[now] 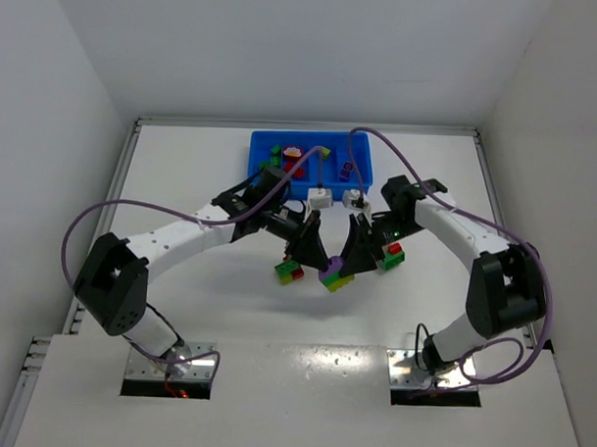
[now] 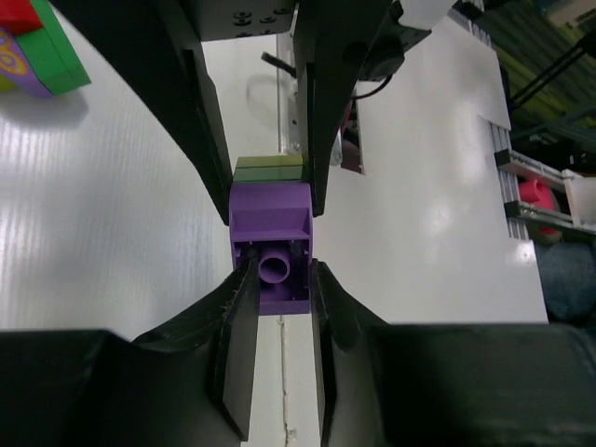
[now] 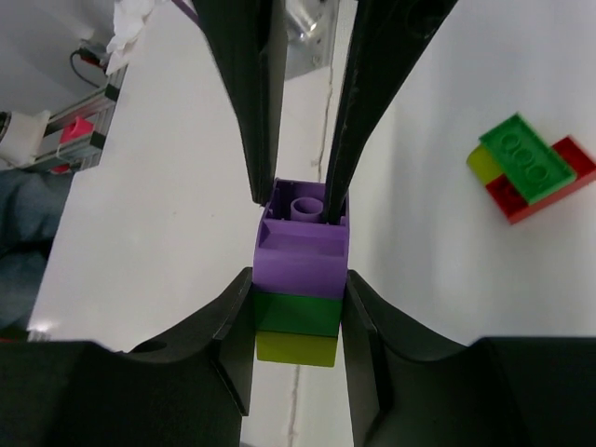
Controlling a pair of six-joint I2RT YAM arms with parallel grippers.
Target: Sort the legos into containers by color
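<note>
2 pincers [image 2: 279, 270] [image 3: 298, 298], 1 tray [image 1: 258, 155], 3 unsorted clumps [image 1: 289, 271] [image 1: 334, 277] [image 1: 392, 254]

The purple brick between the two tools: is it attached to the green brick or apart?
Attached: the purple brick sits flush against the green brick, no gap.

Bright, even overhead light floods the white tabletop [image 1: 227, 309], leaving only faint, soft shadows. In the left wrist view glare streaks the glossy surface toward 9 o'clock, the background at 3 o'clock is soft, and both wrist views go black along 6 o'clock.
</note>
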